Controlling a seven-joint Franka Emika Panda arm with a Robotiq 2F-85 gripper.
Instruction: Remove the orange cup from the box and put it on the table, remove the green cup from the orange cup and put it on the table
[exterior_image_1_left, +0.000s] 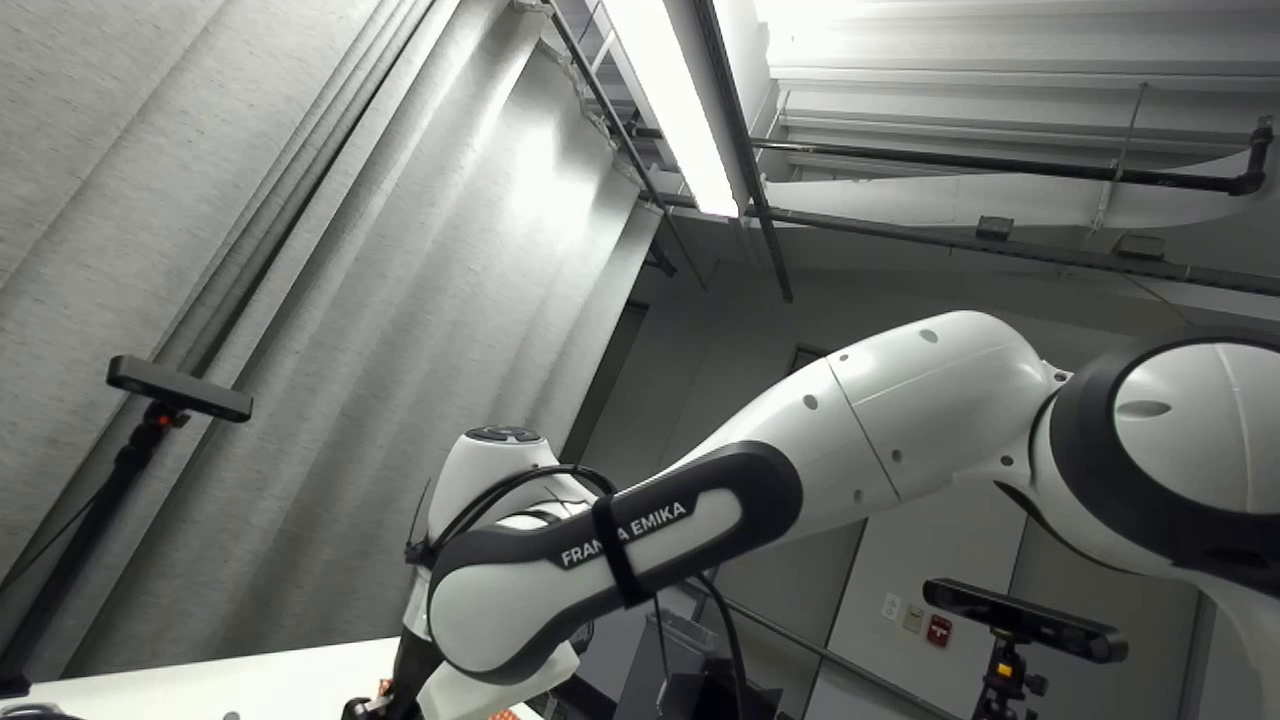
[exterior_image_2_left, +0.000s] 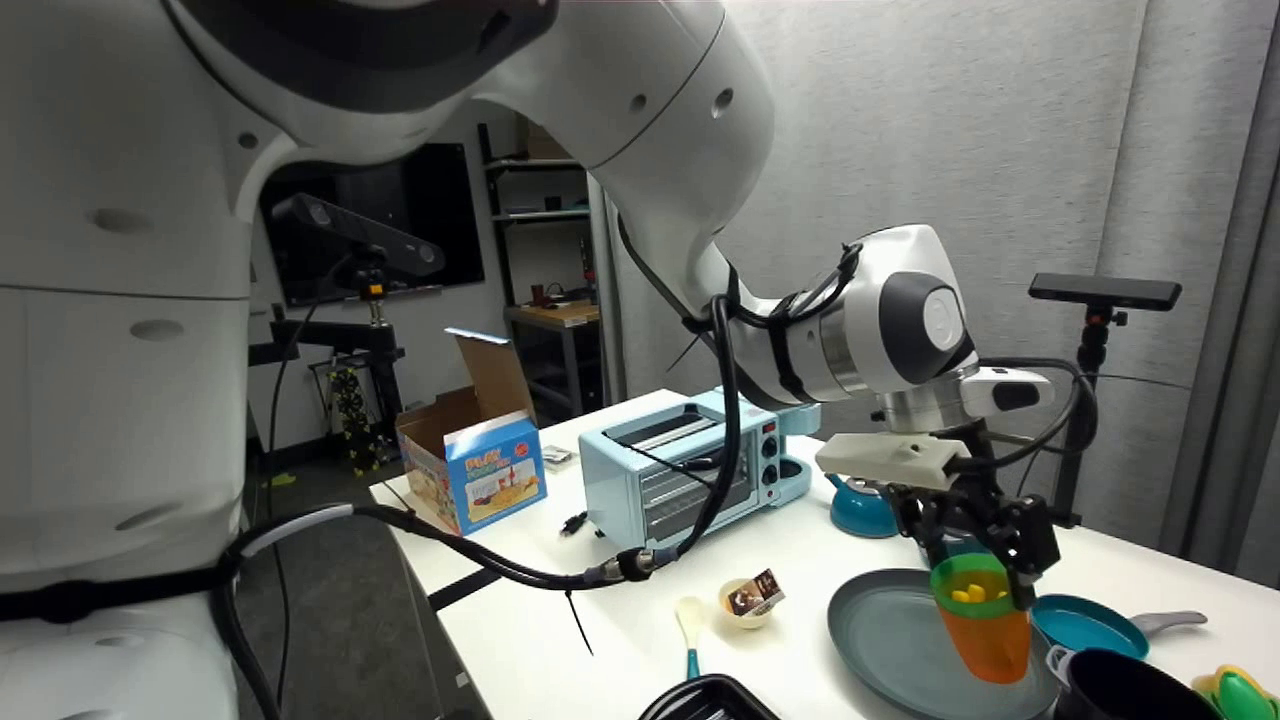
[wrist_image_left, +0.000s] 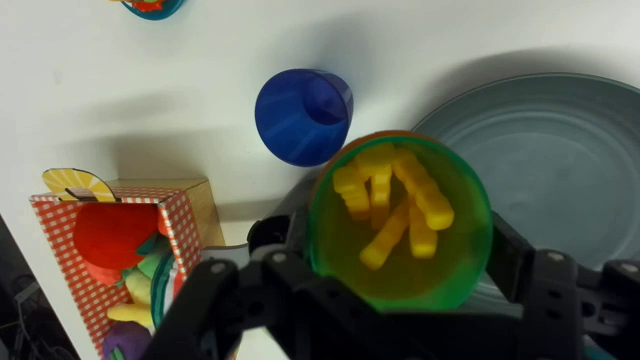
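My gripper is shut on an orange cup with a green cup nested inside. It holds them tilted, over or near a grey plate. In the wrist view my fingers flank the green cup, which holds several yellow fries-like pieces; a sliver of orange rim shows behind it. Which cup the pads touch, I cannot tell. A red-checkered box with toy food lies on the pale table, left in the wrist view. In an exterior view the gripper is mostly cut off.
A blue cup stands just beyond the held cups. Around the plate are a blue pan, a dark pot and a small bowl. A toaster oven, a kettle and a blue carton stand behind.
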